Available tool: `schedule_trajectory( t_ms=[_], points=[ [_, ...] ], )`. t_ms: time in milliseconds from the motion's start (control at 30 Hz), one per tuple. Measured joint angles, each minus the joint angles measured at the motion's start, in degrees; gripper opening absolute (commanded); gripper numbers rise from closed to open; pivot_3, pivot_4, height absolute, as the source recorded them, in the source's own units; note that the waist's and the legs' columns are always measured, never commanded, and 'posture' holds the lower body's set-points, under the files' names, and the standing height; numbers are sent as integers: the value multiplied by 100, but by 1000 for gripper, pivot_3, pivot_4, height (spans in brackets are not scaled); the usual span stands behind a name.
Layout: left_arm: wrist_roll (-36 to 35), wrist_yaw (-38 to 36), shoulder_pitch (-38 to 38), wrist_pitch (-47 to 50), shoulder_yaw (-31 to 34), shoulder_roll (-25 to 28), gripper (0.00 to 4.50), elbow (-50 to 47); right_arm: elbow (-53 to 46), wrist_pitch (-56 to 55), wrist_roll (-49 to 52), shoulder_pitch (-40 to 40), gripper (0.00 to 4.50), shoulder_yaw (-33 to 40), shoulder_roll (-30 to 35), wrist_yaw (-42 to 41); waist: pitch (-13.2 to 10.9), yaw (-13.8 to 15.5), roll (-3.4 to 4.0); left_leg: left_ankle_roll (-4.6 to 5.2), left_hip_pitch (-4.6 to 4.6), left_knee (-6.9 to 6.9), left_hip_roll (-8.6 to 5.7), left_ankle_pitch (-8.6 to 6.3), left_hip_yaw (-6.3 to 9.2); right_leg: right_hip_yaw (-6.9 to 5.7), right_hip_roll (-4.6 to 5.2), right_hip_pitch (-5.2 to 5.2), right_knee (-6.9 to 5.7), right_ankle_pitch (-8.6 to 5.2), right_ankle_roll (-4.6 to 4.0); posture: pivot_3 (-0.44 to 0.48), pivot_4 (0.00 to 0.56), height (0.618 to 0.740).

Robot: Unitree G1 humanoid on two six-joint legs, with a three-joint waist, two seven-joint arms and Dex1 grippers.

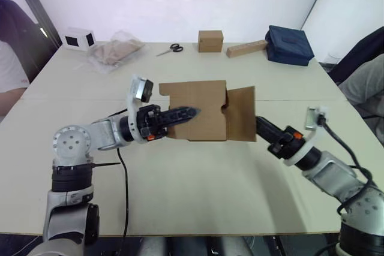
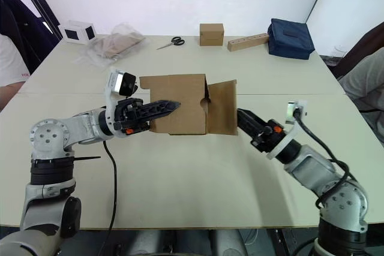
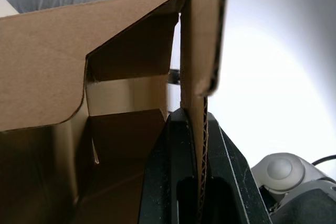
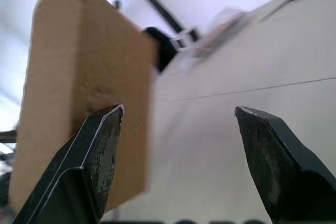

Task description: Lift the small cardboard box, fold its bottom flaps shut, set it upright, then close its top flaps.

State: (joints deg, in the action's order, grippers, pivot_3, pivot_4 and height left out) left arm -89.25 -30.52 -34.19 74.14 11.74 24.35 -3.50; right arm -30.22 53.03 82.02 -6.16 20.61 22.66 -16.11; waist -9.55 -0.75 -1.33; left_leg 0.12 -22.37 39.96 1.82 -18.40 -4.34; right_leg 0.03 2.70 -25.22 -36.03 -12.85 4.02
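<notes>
Matt brown corrugated small cardboard box [image 1: 198, 109] with fluted edges; smooth matt table [image 1: 198, 190]; scuffed matt black end-effector fingers [image 4: 100, 156].

Bare table [image 1: 198, 190] lies open in front of the small cardboard box [image 1: 201, 112]; a swung-out flap [image 1: 241, 114] faces the right end effector [image 4: 176, 129].

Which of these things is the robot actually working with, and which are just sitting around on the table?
In use: small cardboard box, held by the left gripper; right gripper open beside its flap.

Lying about: scissors, neat brown cube, tan block, blue bag, plastic bag, white box.
</notes>
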Motion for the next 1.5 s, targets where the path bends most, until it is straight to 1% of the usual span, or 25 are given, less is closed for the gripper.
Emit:
schedule_trajectory(
  t_ms=[233, 433, 667, 1167, 1500],
  points=[
    [-33, 106, 1, -103, -50, -4, 0, -2, -359, -413, 789, -143, 3514, -326, 46, 660, 0, 0, 0, 0, 1, 0, 0, 0, 0, 0, -2, 0, 0, 0, -1, 0, 150, 740],
    [-87, 201, 5, -147, -110, -12, 0, -4, -456, -689, 968, -77, 3514, -675, 100, 908, 0, 2, 0, 0, 0, -1, -1, 0, -1, 0, 1, -1, 2, 0, -1, 0, 150, 740],
    [-137, 253, 44, -225, -137, 10, 0, -12, -512, -1000, 1334, 14, 3514, -712, 306, 1024, 0, 2, 0, 0, 0, -1, 0, 0, 0, 0, -1, -1, 1, -1, -1, 0, 150, 740],
    [-204, 327, 49, -271, -154, 11, 0, -124, -490, -1291, 1343, 177, 3514, -719, 524, 930, 0, 3, 0, 0, 0, -1, 0, 0, -1, 0, 0, -1, 2, -1, -1, 0, 150, 740],
    [-253, 351, 167, -340, -174, 28, 0, -125, -504, -1462, 1561, 240, 3514, -711, 602, 914, 0, 4, 0, 0, 0, -1, 0, 0, -1, 0, 0, -1, 2, -1, -1, 0, 150, 740]
  ],
)
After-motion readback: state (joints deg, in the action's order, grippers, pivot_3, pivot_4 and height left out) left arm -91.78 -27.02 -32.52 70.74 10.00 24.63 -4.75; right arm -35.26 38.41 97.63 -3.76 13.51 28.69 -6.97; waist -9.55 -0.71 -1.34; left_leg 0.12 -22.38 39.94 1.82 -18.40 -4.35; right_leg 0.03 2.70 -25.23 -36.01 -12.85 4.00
